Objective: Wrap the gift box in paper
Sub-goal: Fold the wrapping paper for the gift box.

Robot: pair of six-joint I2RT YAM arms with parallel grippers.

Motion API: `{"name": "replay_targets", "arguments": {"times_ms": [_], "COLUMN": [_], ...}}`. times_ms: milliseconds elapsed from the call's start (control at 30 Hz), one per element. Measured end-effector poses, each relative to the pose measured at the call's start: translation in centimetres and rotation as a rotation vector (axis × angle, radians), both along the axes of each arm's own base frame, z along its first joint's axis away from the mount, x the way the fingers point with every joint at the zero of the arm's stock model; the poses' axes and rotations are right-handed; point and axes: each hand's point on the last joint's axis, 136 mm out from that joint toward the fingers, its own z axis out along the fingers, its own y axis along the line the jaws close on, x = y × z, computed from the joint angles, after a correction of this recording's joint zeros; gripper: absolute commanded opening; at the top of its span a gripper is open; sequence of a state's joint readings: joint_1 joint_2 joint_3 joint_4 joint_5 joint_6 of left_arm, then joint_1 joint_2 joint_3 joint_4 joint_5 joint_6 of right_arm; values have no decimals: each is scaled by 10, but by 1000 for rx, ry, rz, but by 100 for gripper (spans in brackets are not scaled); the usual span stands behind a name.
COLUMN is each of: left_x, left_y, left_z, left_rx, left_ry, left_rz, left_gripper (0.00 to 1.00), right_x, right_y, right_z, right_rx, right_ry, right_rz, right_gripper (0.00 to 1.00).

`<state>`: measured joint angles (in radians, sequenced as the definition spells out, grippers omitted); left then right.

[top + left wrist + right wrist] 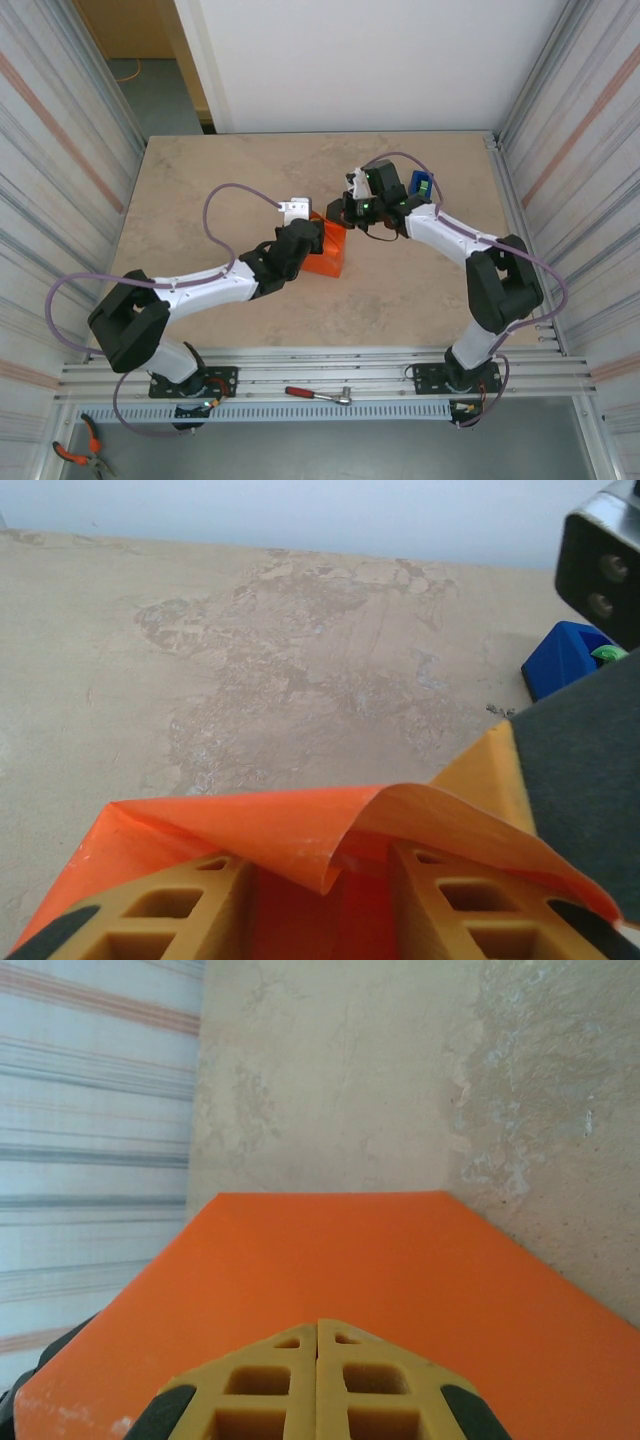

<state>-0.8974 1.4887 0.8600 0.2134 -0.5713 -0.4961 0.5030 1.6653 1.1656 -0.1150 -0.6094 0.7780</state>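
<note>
The paper [328, 256] sat near the middle of the table [200, 190], folded up into a blocky orange parcel, and both arms had reached in to it. The left gripper [310, 244] was at the parcel's near-left side. From its wrist camera its yellow fingers [190, 910] stood partway apart, with orange paper [250, 825] filling the gap from one to the other, not yet clamped on the wrapped bundle. A loose flap curled back over the fingertips. The right gripper [343, 214] came in from the far-right side, its fingers [270, 1390] pressed flat together above a smooth orange face of the paper [330, 1250]. I couldn't tell whether its tips actually touched the sheet. One of its yellow fingers [490, 780] showed just beside the curled flap. A blue tape dispenser [422, 185] stood apart, further right. A red-handled ratchet [318, 395] lay on the rail between the arm bases.
</note>
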Motion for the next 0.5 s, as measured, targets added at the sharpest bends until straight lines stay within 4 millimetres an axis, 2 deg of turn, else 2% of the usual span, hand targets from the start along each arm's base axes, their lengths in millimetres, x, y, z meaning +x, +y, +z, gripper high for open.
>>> {"name": "replay_targets", "arguments": {"times_ms": [233, 500], "left_x": [0, -2], "left_y": [0, 1], "left_z": [0, 3], "left_rx": [0, -35], "left_ry": [1, 21], "left_rz": [0, -29], "left_gripper": [40, 43], "right_x": [-13, -17], "right_y": [-7, -7], "right_z": [0, 0], "right_rx": [-21, -14], "right_ry": [-15, -91], "right_rz": [-17, -39], "right_gripper": [0, 0]}}
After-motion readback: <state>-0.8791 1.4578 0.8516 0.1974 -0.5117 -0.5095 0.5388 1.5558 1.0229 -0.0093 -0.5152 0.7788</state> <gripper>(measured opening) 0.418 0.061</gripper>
